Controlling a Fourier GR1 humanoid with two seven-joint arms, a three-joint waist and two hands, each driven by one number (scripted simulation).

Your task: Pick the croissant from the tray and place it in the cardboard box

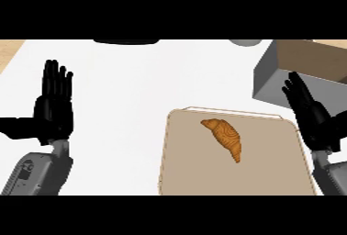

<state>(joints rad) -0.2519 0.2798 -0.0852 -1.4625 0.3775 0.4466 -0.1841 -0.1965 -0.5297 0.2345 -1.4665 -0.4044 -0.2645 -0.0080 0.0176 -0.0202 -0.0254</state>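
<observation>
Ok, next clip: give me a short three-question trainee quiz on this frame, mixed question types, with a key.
1. True or false: the croissant lies on the tray.
2. Which robot hand is nearer the cardboard box? A) left robot hand B) right robot hand
3. Fill in: both robot hands are ____, holding nothing.

Key: 1 true; 2 B; 3 open.
</observation>
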